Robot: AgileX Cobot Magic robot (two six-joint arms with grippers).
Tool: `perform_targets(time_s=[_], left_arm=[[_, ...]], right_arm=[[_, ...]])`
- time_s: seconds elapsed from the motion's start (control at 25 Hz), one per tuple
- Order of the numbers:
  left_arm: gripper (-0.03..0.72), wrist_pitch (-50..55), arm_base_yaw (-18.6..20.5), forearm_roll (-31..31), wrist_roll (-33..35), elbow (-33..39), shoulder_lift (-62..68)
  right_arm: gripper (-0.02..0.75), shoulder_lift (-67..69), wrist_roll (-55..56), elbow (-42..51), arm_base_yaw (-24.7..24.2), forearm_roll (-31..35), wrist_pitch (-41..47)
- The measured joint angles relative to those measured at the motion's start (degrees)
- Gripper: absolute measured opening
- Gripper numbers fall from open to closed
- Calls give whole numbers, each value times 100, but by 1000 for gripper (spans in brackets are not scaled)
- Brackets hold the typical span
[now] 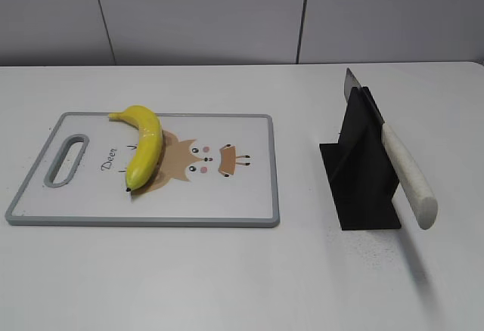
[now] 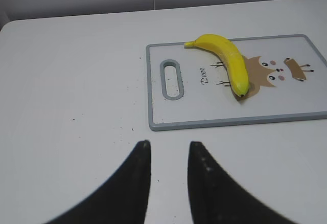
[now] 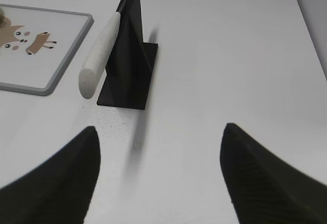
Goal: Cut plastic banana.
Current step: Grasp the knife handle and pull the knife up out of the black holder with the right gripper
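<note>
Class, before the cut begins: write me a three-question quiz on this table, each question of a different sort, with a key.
1. True or false: the banana lies on the cutting board.
2. Where does the knife rest? A) on the board B) in the black stand C) in a gripper
3. Fill in: the right gripper has its jaws ____.

Key: 1 true; 2 B; 3 open. The left gripper holds nothing either, its fingers a narrow gap apart.

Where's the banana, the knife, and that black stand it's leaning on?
plastic banana (image 1: 147, 143): exterior view, middle of its yellow body.
knife (image 1: 407, 176): exterior view, on the white handle.
black stand (image 3: 126, 60): right wrist view, on its upright wedge face.
</note>
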Motion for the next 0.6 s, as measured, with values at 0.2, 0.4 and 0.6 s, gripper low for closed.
perform_targets(time_s=[0.2,0.4,0.6], left_arm=[[241,0,0,0,0,0,0],[241,0,0,0,0,0,0],[241,0,0,0,0,0,0]], right_arm=[[571,0,0,0,0,0,0],[571,0,0,0,0,0,0],[571,0,0,0,0,0,0]])
